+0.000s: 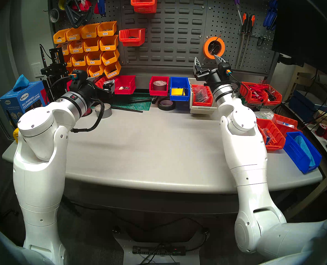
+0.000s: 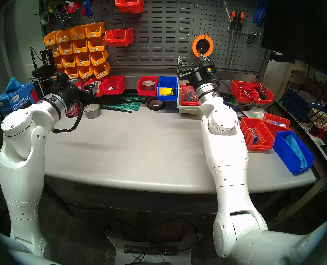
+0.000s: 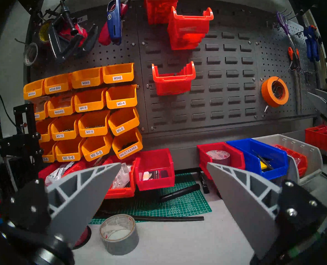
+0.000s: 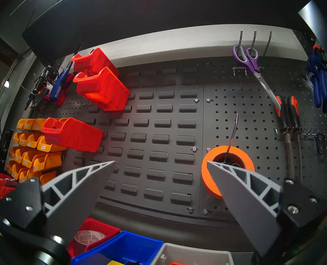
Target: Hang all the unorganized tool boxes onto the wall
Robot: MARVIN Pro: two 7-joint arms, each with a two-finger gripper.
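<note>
done: three orange-red boxes (image 1: 144, 3) (image 1: 132, 37) hang on the wall (image 1: 170, 29) | left: red box (image 1: 124, 84) and red tape box (image 1: 159, 85) sit on the bench (image 1: 149, 140) | left gripper (image 3: 163, 184) open, empty | right gripper (image 4: 159, 164) open, empty

Three orange-red bins (image 3: 173, 79) hang on the wall (image 3: 216, 86); two blue bins (image 1: 180, 88) below.

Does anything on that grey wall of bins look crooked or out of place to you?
Nothing looks broken or spilled. The odd part is the slotted wall: only three orange-red bins hang on it, bunched at its left, such as the lowest bin, while similar bins, like the red bin, sit loose along the table's back edge.
</note>
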